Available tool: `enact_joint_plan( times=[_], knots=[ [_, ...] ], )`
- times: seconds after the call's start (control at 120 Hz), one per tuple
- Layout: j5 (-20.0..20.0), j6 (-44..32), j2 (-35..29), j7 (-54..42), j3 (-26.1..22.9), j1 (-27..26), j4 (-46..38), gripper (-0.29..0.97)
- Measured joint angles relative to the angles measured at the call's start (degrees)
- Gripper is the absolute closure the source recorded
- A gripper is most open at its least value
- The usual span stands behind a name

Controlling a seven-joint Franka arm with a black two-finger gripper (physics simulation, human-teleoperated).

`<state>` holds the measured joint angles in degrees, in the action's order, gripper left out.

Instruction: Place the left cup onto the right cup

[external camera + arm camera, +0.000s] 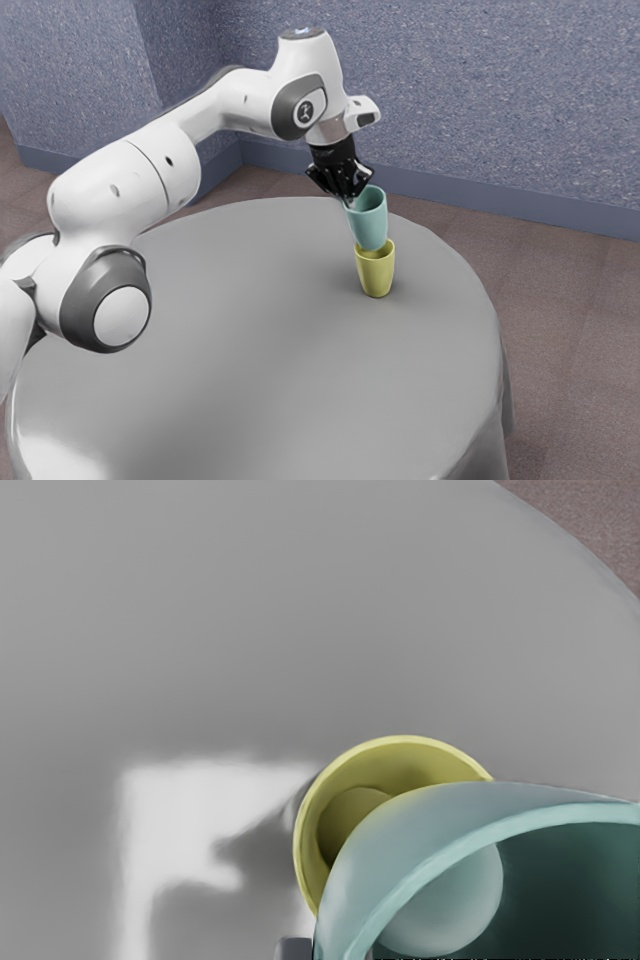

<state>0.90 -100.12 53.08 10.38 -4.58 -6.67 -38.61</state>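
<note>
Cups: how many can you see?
2. The teal cup hangs tilted, held by its rim in the gripper, its base at the mouth of the yellow cup, which stands upright on the grey table. No other seems hidden.

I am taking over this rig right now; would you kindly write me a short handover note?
Gripper: shut on the teal cup, gripping it at the rim.
Teal cup: tilted, its base at the mouth of the yellow cup; whether it is fully seated I cannot tell.
Yellow cup: upright on the grey table.
Done: teal cup picked up and brought over the yellow one.
Left: settle it in, probably straighten it, open the gripper and withdraw.
</note>
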Motion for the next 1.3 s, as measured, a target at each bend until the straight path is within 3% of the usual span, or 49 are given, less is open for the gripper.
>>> enact_joint_plan(
  times=[1.3],
  knots=[
    [0.0,-1.35,1.47,0.04,-0.36,0.44,-0.13,0.79]
  ],
)
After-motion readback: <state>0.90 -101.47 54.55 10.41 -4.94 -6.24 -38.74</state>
